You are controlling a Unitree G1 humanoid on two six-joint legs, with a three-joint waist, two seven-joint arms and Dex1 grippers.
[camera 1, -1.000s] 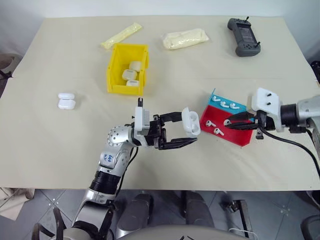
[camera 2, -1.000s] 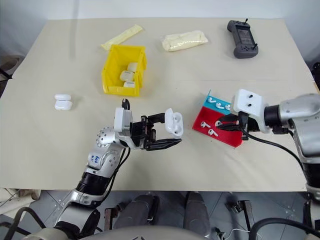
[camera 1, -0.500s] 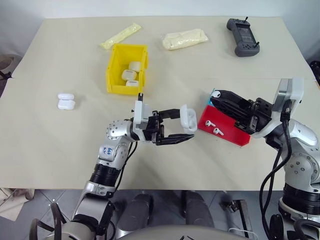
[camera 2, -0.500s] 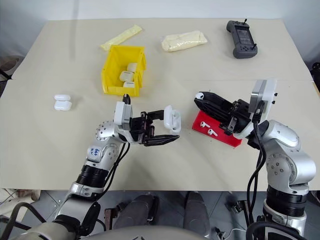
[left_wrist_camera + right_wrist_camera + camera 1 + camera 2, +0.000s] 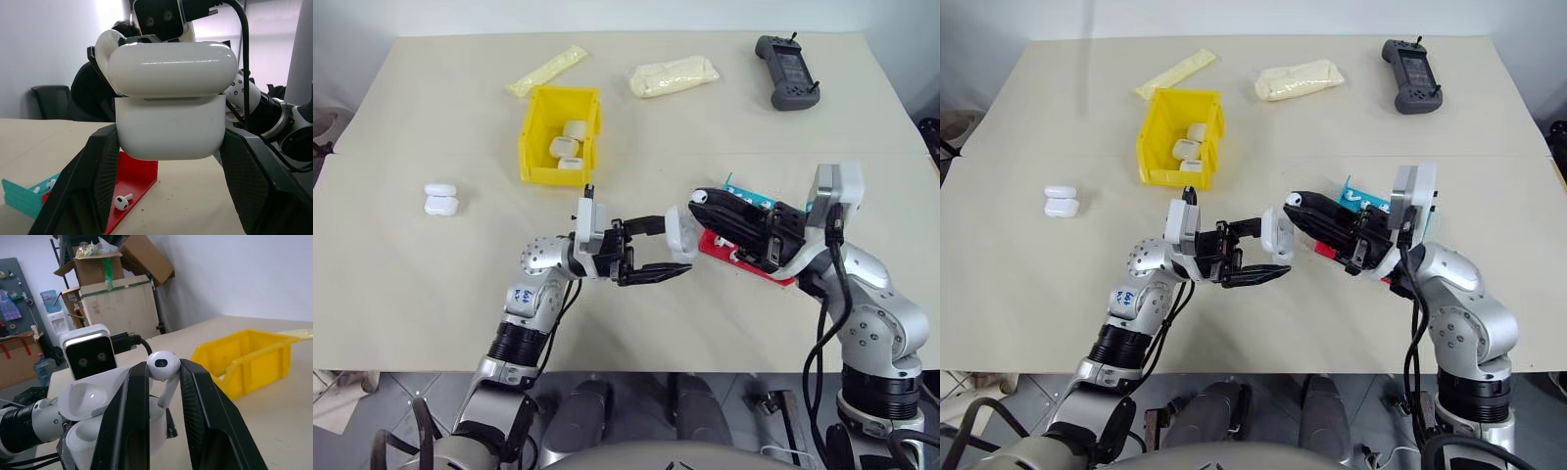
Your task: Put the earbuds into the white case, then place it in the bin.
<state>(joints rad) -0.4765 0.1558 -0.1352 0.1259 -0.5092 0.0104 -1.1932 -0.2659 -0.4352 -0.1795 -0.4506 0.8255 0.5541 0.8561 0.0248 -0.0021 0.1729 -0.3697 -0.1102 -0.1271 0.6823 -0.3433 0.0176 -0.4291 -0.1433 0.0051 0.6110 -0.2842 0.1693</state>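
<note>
The left gripper [image 5: 668,250] is clamped on the white case [image 5: 680,233], held above the table [image 5: 431,284] near its middle, with the flip lid [image 5: 171,68] standing open. In the left wrist view the two black fingers [image 5: 88,181] press the lower body of the case from either side.

The right gripper [image 5: 164,374] is closed on one earbud [image 5: 163,366], its round head showing above the fingertips and its stem running down between them. In the head views that earbud [image 5: 701,195] sits at the tip of the right gripper, just beside the open case on its right. Whether the two are touching cannot be told.

The red and teal tray [image 5: 740,260] lies on the table under the right arm, partly hidden by it. In the left wrist view two more earbuds [image 5: 122,201] lie in the tray.

The yellow bin [image 5: 540,147] stands farther back and to the left, well apart from both grippers. It holds three white cases [image 5: 566,147]. One further white case lies at the left of the table.

At the far side lie a long yellow packet [image 5: 548,70], a pale bag [image 5: 674,74] and a dark handheld controller [image 5: 789,71].
</note>
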